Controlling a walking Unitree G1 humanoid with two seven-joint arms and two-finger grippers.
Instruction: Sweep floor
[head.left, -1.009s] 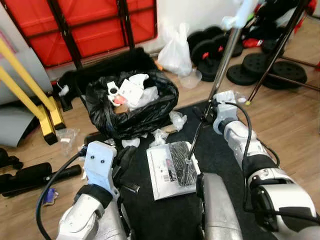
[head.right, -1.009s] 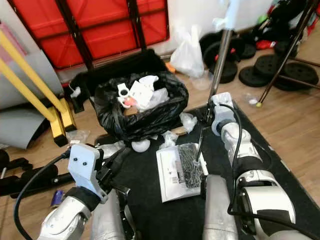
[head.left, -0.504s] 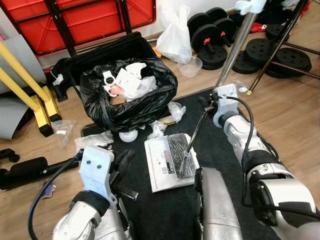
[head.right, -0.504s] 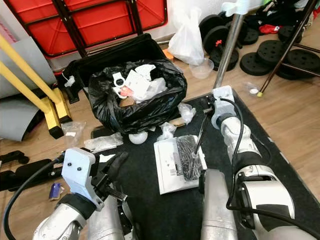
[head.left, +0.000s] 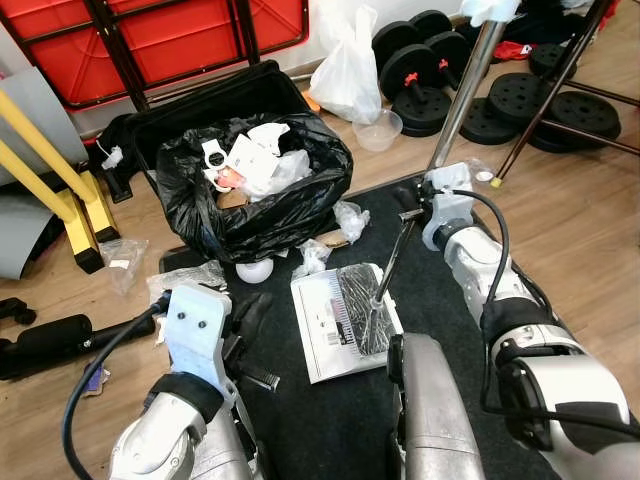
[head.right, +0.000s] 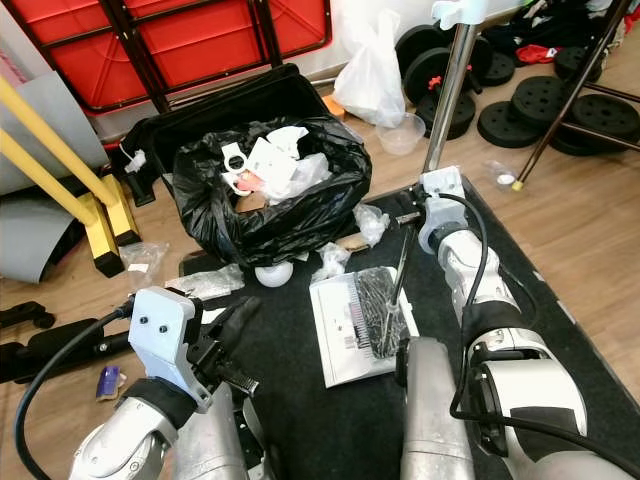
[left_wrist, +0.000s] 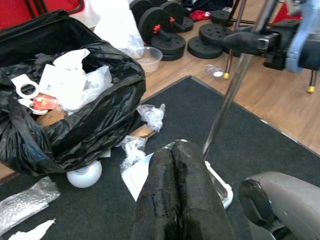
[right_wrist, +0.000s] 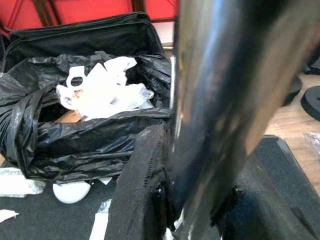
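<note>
Little has shifted: right gripper (head.right: 412, 214) still clamps the shiny metal broom handle (head.right: 448, 92).

black trash bag (head.left: 255, 205), broom pole (head.left: 463, 90), mat (head.left: 330, 420)

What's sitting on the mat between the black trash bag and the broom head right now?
Between the black trash bag and the broom head, the left eye view shows crumpled clear plastic scraps, a brown scrap and a white ball.
</note>
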